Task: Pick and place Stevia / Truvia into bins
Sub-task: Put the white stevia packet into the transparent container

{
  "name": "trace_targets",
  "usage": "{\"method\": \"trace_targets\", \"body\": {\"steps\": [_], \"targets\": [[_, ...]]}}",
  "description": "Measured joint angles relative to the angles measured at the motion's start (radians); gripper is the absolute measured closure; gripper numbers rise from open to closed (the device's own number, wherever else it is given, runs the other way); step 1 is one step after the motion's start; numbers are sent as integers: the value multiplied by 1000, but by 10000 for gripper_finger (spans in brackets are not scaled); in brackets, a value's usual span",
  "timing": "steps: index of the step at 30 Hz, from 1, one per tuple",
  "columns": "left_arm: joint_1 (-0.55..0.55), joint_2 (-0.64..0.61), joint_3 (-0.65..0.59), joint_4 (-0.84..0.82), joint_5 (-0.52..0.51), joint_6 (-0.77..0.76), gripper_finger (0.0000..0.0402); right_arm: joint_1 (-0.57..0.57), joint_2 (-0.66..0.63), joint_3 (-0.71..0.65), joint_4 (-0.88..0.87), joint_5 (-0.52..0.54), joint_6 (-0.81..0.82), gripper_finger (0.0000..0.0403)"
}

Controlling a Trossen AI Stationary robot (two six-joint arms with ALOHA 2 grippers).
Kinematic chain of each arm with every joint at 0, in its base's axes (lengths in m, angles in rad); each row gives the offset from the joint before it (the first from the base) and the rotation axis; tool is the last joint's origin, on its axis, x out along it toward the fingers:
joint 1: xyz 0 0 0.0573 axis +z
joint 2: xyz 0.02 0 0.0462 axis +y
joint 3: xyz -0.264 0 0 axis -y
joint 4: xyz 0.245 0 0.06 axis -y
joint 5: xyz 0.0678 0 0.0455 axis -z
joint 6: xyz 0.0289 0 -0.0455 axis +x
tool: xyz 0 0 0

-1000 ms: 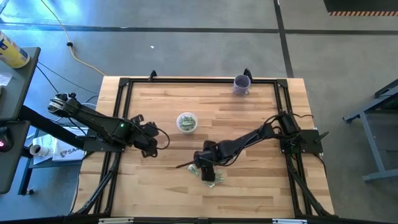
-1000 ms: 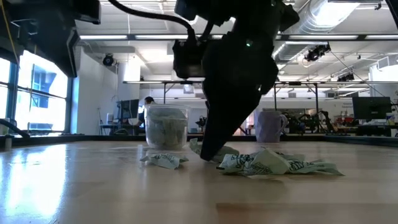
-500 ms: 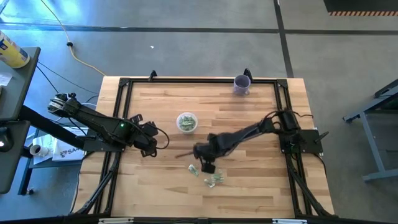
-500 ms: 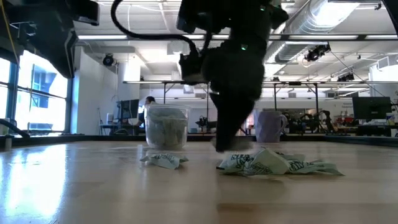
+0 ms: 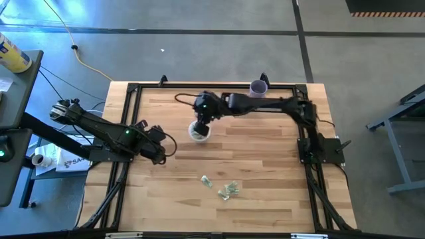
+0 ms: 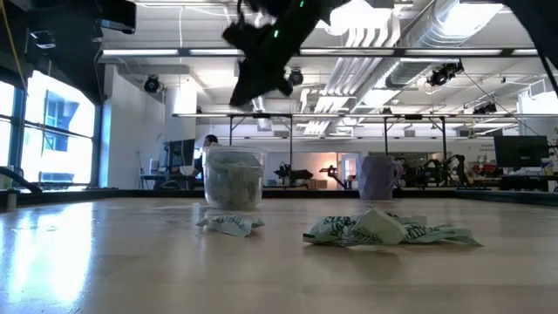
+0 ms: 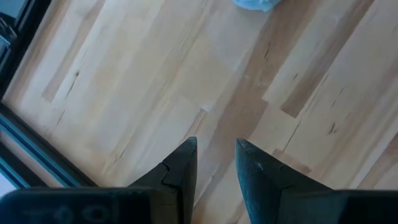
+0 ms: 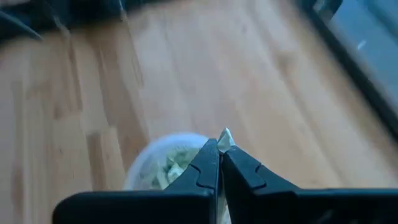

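Observation:
The bin, a round translucent cup holding green and white Stevia packets, stands left of the table's middle. My right gripper hangs above it, shut on one packet, of which only a pale corner shows. More packets lie flat on the wood near the front edge: a single one and a small heap. My left gripper waits at the table's left, open, over bare wood. My right gripper pinches a packet between its two fingertips; only a small corner sticks out past them. The fingers point down and the packet is lifted clear, above the cup's mouth. The fingers hide the rest of it.
A purple mug stands at the far edge, right of the cup. A black frame runs around the tabletop. Bare wood lies between the cup and the loose packets.
My right gripper has risen from the packets near the front edge and gone toward the far edge and a little left, ending above the cup. The loose packets it stood over now lie uncovered on the wood.

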Motion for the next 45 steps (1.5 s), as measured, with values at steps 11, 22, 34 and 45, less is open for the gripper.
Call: {"method": "trace_targets", "body": {"steps": [11,22,34,45], "targets": [[0,0,0,-3,15,-104,259,42,163,5,7,-74,-45,390],[0,0,0,1,11,-142,259,39,157,61,-70,-53,-140,305],[-1,0,0,2,-2,-191,259,43,152,294,-468,-76,-385,209],[-1,0,0,4,-28,-190,259,135,128,176,-712,-209,-489,208]]}}
